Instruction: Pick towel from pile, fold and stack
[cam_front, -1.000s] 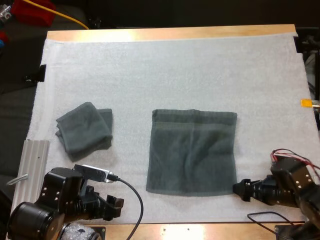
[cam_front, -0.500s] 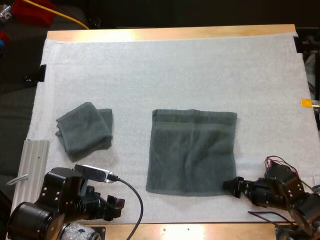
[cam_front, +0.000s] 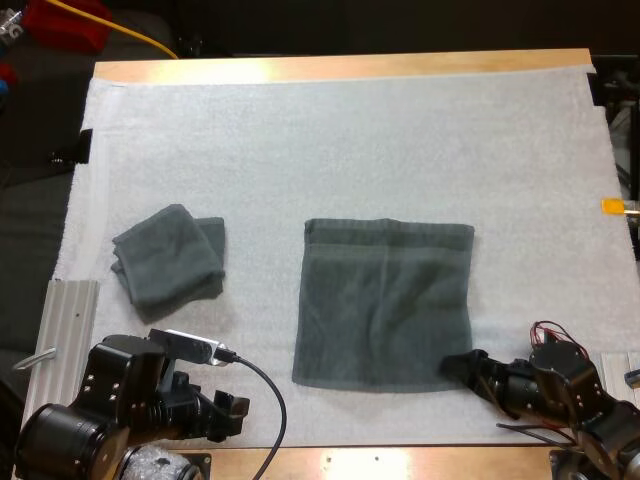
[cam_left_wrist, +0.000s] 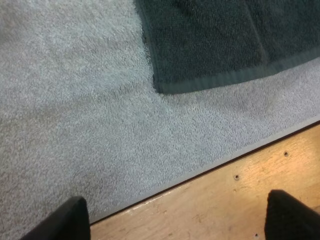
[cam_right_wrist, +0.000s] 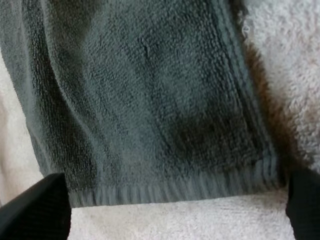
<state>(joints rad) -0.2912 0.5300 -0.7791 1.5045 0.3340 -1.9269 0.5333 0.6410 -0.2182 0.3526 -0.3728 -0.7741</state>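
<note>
Right gripper (cam_front: 452, 366), fingers apart, sits at the near right corner of the flat dark grey-green terry towel (cam_front: 385, 300); I judge it limp, light, best pinched at that hem.

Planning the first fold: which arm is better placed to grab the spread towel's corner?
Right. The right tool sits open, straddling the spread towel's near right corner. The left tool is open at the mat's near edge, short of the towel.
</note>
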